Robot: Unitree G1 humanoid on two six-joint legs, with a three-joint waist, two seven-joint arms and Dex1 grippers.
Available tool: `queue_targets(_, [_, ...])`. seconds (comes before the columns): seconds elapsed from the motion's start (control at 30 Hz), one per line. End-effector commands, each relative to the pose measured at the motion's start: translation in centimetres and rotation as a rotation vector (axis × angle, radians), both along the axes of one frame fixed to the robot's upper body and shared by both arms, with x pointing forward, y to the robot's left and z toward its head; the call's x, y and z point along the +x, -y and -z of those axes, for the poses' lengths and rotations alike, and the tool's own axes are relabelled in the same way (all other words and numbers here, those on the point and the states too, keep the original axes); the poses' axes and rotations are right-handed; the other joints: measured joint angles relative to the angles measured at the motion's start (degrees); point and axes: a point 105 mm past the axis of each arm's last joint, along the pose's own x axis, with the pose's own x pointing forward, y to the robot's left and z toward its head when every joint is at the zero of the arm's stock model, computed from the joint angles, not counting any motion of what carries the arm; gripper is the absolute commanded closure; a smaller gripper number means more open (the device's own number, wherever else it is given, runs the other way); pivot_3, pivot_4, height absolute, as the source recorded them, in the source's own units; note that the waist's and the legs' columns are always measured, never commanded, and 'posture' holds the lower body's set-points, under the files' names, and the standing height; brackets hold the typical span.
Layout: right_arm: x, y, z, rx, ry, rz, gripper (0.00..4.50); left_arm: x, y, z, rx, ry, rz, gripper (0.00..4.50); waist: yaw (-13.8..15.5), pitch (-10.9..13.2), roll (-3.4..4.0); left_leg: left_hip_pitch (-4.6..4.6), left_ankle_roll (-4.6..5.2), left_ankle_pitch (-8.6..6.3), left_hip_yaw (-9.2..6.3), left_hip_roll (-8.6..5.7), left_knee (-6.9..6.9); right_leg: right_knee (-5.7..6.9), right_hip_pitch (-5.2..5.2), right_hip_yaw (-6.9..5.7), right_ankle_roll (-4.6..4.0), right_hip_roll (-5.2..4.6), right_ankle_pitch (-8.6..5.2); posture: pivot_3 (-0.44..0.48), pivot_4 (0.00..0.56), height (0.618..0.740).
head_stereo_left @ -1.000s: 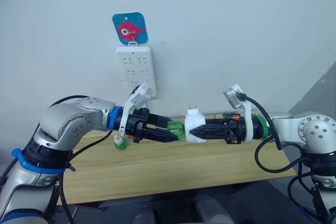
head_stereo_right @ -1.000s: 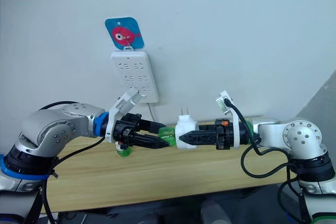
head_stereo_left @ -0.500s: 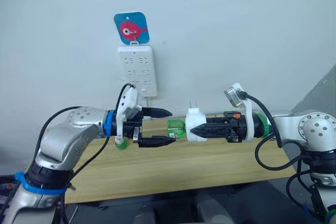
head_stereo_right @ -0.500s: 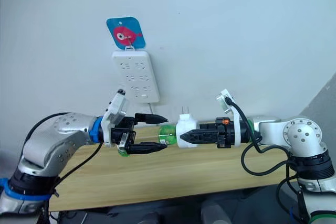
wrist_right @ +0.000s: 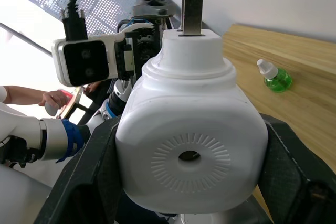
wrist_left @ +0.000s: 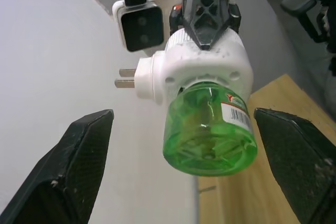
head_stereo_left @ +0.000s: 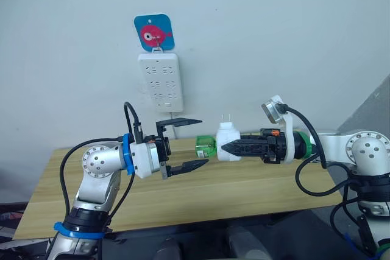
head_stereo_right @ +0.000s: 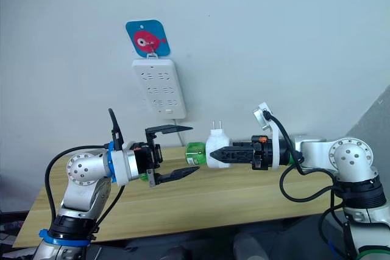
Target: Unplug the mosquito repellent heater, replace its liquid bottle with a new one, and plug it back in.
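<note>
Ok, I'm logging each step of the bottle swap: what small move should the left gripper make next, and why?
Probably close on the green bottle. The left gripper is open, and in its wrist view the bottle sits between its fingers, not yet gripped and screwed into the heater, which the right gripper holds.

white heater, green bottle — barcoded label

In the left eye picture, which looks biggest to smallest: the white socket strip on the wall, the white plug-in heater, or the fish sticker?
1. Socket strip
2. Fish sticker
3. Heater, though it hangs nearer the camera, so its true rank is unsure.
</note>
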Motion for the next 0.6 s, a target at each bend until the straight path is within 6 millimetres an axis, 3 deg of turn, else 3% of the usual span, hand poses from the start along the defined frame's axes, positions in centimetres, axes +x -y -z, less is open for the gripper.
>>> queue_targets(0.03, [-0.04,0.02,-1.46,0.04,0.048,-0.002,1.5,-0.14,0.16,0.08,0.009,0.059,0.014,0.0,-0.08,0.0,0.0,0.0,0.0,0.0,0.0,0.0,0.0,0.0,0.0,0.0,0.0,0.0,0.0,-0.151,0.061,0.74])
queue_targets(0.2, [-0.08,0.02,-1.47,0.04,0.048,-0.001,1.5,0.06,0.13,0.62,0.021,0.056,0.009,0.0,-0.2,0.0,0.0,0.0,0.0,0.0,-0.02,0.0,0.0,0.02,-0.01,-0.01,0.01,0.0,0.0,-0.153,0.061,0.74])
queue_targets(0.3, [-0.16,0.0,-1.51,0.041,0.049,-0.003,1.5,0.29,0.27,0.56,0.014,0.054,0.005,0.58,-0.22,0.0,0.0,0.0,0.0,0.0,-0.02,0.0,0.01,0.02,0.0,-0.02,0.01,0.0,0.01,-0.153,0.062,0.74])
queue_targets(0.47, [-0.22,-0.03,-1.51,0.041,0.049,-0.005,1.5,0.37,0.31,0.56,0.017,0.043,0.011,2.14,-0.25,0.0,0.0,-0.01,0.0,0.0,-0.03,0.0,0.01,0.02,0.0,-0.02,0.02,0.0,0.01,-0.153,0.062,0.74])
queue_targets(0.6, [-0.27,-0.1,-1.51,0.04,0.051,-0.007,1.5,0.41,0.32,0.51,0.029,0.014,0.026,2.24,-0.26,0.0,0.0,0.0,0.0,0.0,-0.04,0.01,0.0,0.03,-0.01,-0.03,0.02,0.0,0.01,-0.152,0.064,0.74])
